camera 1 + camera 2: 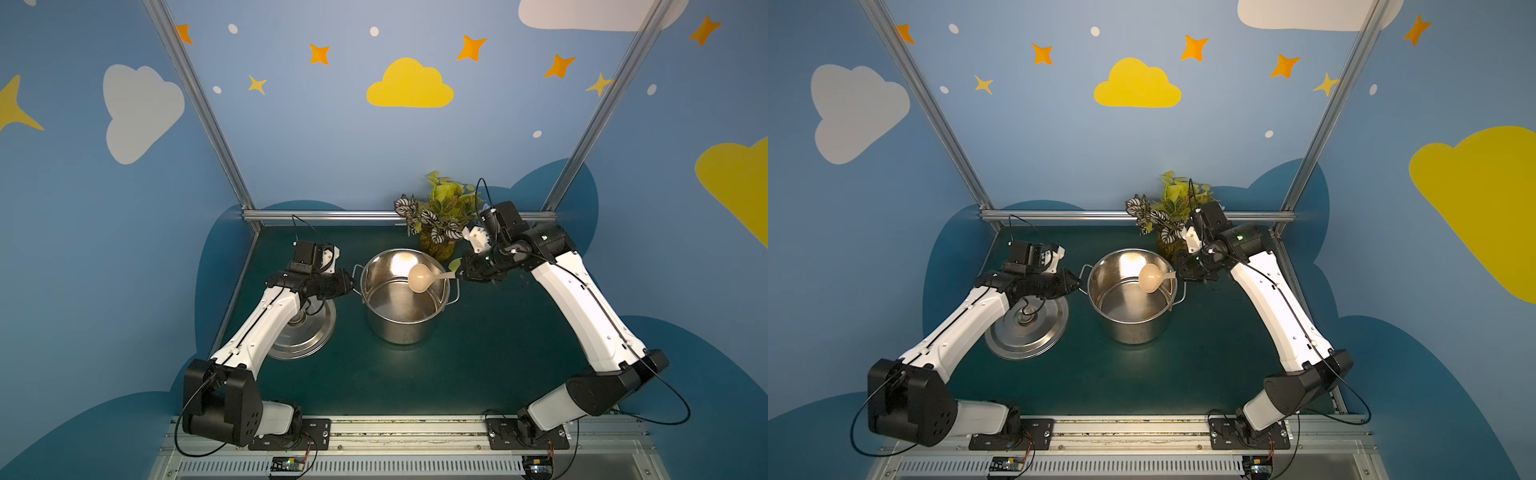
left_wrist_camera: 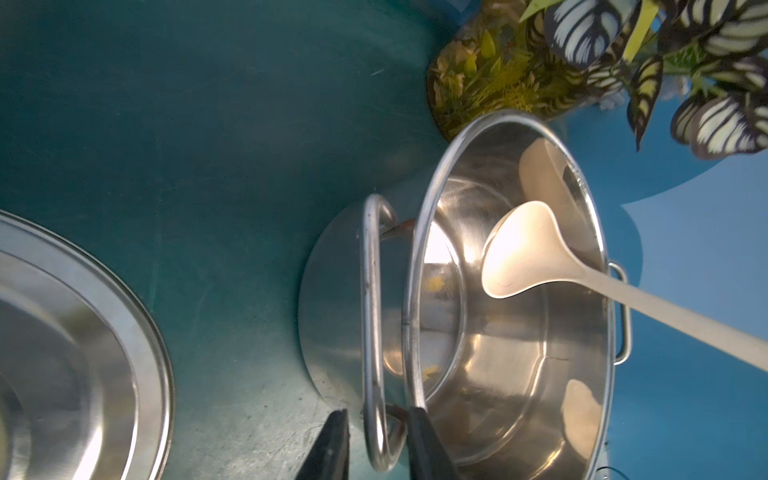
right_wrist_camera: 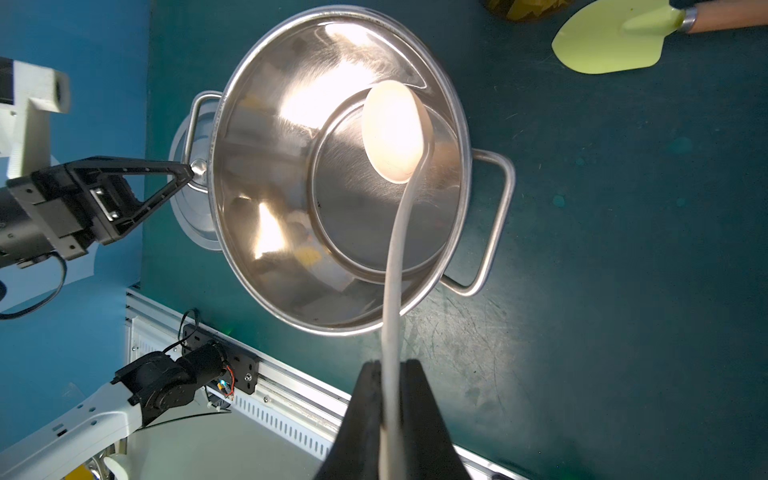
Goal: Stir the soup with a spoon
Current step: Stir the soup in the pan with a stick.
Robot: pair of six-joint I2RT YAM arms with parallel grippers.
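Spoon (image 3: 395, 257) is clamped by its handle in the right gripper (image 3: 390, 363), its long axis running straight ahead of the jaws and its bowl over the pot (image 1: 399, 328) mouth; stirring likely needs a dip downward. Left gripper (image 2: 378, 411) straddles the pot's handle, grip unclear

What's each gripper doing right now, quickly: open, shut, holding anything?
Left gripper: jaws either side of the pot handle; clamped or not, cannot tell.
Right gripper: shut on the spoon, by its handle.
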